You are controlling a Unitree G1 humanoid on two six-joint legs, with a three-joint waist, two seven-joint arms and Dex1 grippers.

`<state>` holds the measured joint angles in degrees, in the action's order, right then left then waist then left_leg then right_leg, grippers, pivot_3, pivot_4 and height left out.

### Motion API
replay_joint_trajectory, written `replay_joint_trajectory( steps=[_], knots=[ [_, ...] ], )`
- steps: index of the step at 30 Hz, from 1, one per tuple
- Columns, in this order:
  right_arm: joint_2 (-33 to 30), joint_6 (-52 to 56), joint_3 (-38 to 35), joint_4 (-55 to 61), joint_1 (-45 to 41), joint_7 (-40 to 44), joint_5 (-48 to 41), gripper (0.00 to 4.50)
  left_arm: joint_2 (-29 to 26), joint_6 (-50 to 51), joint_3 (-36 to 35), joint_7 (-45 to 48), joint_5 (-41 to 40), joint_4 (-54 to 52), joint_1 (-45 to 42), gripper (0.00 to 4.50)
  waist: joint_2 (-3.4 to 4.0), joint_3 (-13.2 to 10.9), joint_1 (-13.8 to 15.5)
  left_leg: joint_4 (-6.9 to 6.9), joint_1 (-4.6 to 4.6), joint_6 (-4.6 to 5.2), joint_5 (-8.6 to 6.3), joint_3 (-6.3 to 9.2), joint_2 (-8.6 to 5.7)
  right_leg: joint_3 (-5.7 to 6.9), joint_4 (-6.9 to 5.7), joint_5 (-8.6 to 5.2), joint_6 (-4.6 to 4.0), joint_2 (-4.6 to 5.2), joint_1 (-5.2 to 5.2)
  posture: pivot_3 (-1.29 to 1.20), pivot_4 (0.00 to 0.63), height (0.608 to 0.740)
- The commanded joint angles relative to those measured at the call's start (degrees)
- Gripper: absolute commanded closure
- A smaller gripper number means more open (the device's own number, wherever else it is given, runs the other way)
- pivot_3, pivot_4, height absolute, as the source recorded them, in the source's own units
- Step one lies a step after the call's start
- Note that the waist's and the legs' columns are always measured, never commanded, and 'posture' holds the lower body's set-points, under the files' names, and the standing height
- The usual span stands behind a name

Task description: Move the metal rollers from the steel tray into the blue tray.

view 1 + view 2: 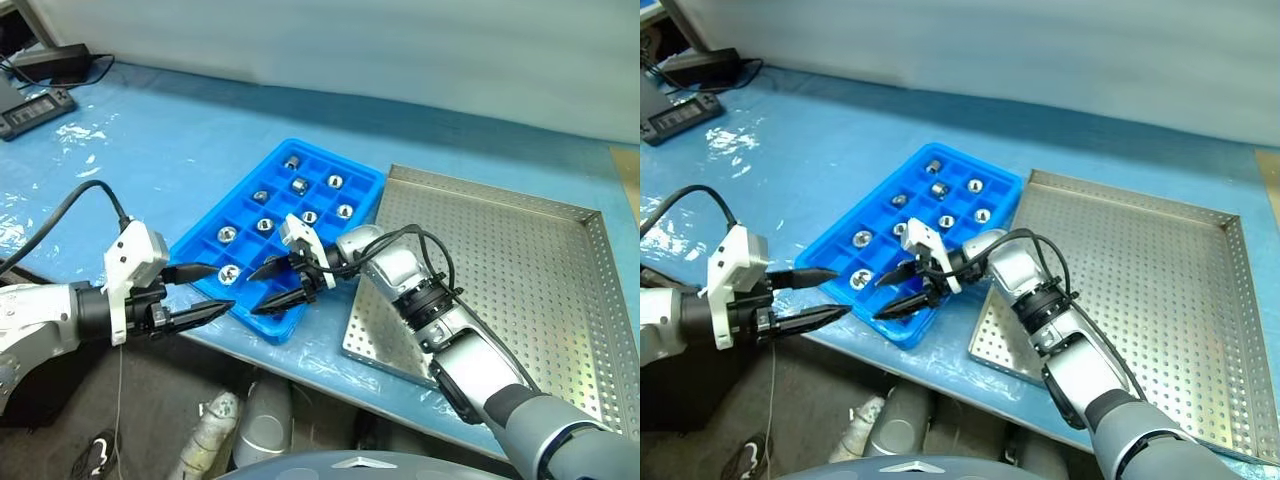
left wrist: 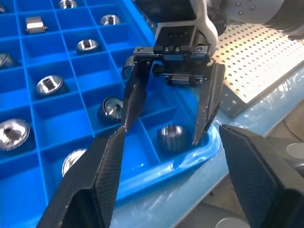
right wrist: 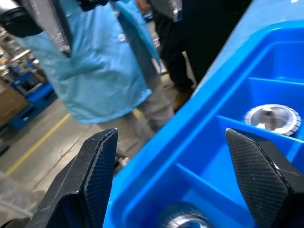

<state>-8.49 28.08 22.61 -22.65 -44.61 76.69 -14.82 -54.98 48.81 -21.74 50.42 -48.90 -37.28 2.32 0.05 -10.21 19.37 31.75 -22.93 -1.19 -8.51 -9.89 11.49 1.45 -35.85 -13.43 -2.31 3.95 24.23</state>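
Note:
The blue tray (image 1: 352, 187) lies at an angle on the table, with several metal rollers (image 1: 299, 185) in its compartments. To its right is the steel tray (image 1: 520, 250), a perforated square. My right gripper (image 1: 253, 293) hangs open over the blue tray's near corner. In the left wrist view a roller (image 2: 169, 137) lies in that corner compartment between its spread fingers (image 2: 207, 107), gripped by neither. My left gripper (image 1: 222, 288) is open and holds nothing, just off the blue tray's near-left edge, pointing at the right gripper.
The table's near edge runs just under both grippers. Black devices (image 1: 35, 105) and cables lie at the table's far left. In the right wrist view a person in a light blue coat (image 3: 95, 71) stands beyond the table edge.

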Motion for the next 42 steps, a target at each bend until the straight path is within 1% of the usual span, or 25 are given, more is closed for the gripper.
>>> replay_joint_trajectory(
  steps=[1,3,6,11,13,15,16,20,23,25,28,31,34,42],
  knots=[
    [-2.9,4.1,-4.1,9.1,0.4,-0.5,-3.9,0.8,-0.3,-3.5,6.1,2.7,2.9,4.6,-6.2,1.16,-0.02,0.0,-0.7,0.02,0.0,-0.08,0.05,0.0,-0.01,-0.01,-0.01,0.03,0.04,0.0,-0.01,0.28,0.15,0.74],
    [-5.0,7.5,-5.8,13.8,1.1,-1.2,-5.9,0.8,0.2,-5.2,10.4,4.7,5.0,8.4,-10.9,1.16,-0.04,0.0,-1.6,0.09,-0.01,-0.26,0.16,0.0,-0.02,-0.03,-0.03,0.11,0.04,0.0,-0.04,0.23,0.15,0.74],
    [-8.1,13.3,-11.0,18.0,2.2,-4.5,-9.7,0.8,2.5,-7.7,17.7,8.7,8.1,15.4,-19.9,1.16,-0.08,0.1,-3.7,0.35,-0.07,-0.29,0.18,-0.01,0.08,-0.06,-0.14,0.18,0.02,-0.15,-0.04,0.12,0.15,0.74],
    [-13.9,15.1,-16.0,23.8,7.3,-10.8,-9.9,0.8,8.3,-14.3,28.7,16.4,16.1,28.6,-31.8,1.16,-0.19,0.1,-8.5,0.73,-0.17,-0.3,0.19,-0.11,0.03,-0.09,-0.57,0.2,-0.04,-0.16,-0.01,-0.05,0.15,0.74],
    [-15.2,16.2,-19.2,27.3,10.8,-15.2,-10.4,0.8,12.4,-16.8,32.1,18.8,18.8,34.9,-36.8,1.16,-0.19,0.1,-10.4,0.81,-0.16,-0.32,0.21,-0.16,0.03,-0.1,-0.71,0.2,-0.04,-0.17,0.0,-0.13,0.15,0.74],
    [-16.1,16.5,-21.4,30.1,13.7,-18.4,-10.5,0.8,15.3,-18.8,34.1,20.6,20.8,39.0,-39.9,1.16,-0.19,0.1,-12.2,0.89,-0.17,-0.34,0.22,-0.19,-0.01,-0.09,-0.79,0.21,-0.08,-0.25,0.01,-0.19,0.15,0.74],
    [-16.4,17.3,-23.9,32.7,16.4,-21.2,-10.8,0.8,17.4,-20.4,35.6,22.1,22.1,42.4,-42.0,1.16,-0.19,0.1,-13.2,0.94,-0.19,-0.34,0.22,-0.19,-0.04,-0.09,-0.8,0.23,-0.11,-0.3,0.01,-0.23,0.15,0.74],
    [-17.9,19.8,-31.8,41.0,26.3,-28.5,-12.8,0.8,23.6,-27.9,39.6,25.5,28.4,54.5,-47.0,1.16,-0.18,0.1,-15.3,0.99,-0.18,-0.29,0.2,-0.22,0.02,-0.13,-0.72,0.24,-0.18,-0.52,-0.04,-0.3,0.15,0.74],
    [-19.0,20.8,-35.7,45.6,32.9,-31.4,-14.1,0.8,26.2,-31.0,40.5,27.6,30.7,59.0,-48.6,1.16,-0.18,0.1,-17.0,1.0,-0.15,-0.25,0.18,-0.22,0.07,-0.16,-0.69,0.24,-0.21,-0.57,-0.05,-0.33,0.15,0.74],
    [-19.5,20.5,-36.8,48.0,36.4,-33.2,-14.1,0.8,27.5,-32.2,40.4,28.5,31.8,60.9,-49.1,1.16,-0.18,0.1,-17.6,0.99,-0.14,-0.22,0.17,-0.22,0.09,-0.15,-0.66,0.24,-0.23,-0.6,-0.05,-0.33,0.15,0.74],
    [-19.2,19.0,-37.6,49.0,38.5,-36.5,-13.3,0.8,28.9,-34.2,40.0,28.5,33.4,63.2,-49.2,1.16,-0.17,0.1,-18.2,1.02,-0.11,-0.18,0.14,-0.23,0.13,-0.15,-0.63,0.27,-0.31,-0.61,-0.07,-0.34,0.15,0.74],
    [-17.7,17.9,-37.8,48.4,37.3,-39.6,-13.9,0.8,29.7,-34.6,38.8,27.9,33.5,63.2,-48.5,1.16,-0.17,0.1,-18.4,1.16,-0.04,-0.03,0.05,-0.24,0.16,-0.15,-0.63,0.31,-0.38,-0.59,-0.16,-0.3,0.15,0.74],
    [-16.6,17.1,-36.6,46.8,34.6,-40.9,-14.5,0.8,29.7,-33.9,36.7,25.4,33.0,60.6,-47.0,1.16,-0.17,0.1,-18.5,1.23,-0.04,-0.01,0.04,-0.23,0.19,-0.11,-0.64,0.37,-0.45,-0.59,-0.17,-0.27,0.15,0.74],
    [-15.4,10.7,-31.7,35.8,25.6,-40.7,-11.8,0.8,29.5,-29.9,29.1,16.2,31.0,52.9,-43.3,1.16,-0.15,0.1,-17.6,1.22,-0.09,-0.01,0.04,-0.22,0.26,-0.04,-0.63,0.41,-0.54,-0.59,-0.17,-0.14,0.15,0.74]
  ],
)
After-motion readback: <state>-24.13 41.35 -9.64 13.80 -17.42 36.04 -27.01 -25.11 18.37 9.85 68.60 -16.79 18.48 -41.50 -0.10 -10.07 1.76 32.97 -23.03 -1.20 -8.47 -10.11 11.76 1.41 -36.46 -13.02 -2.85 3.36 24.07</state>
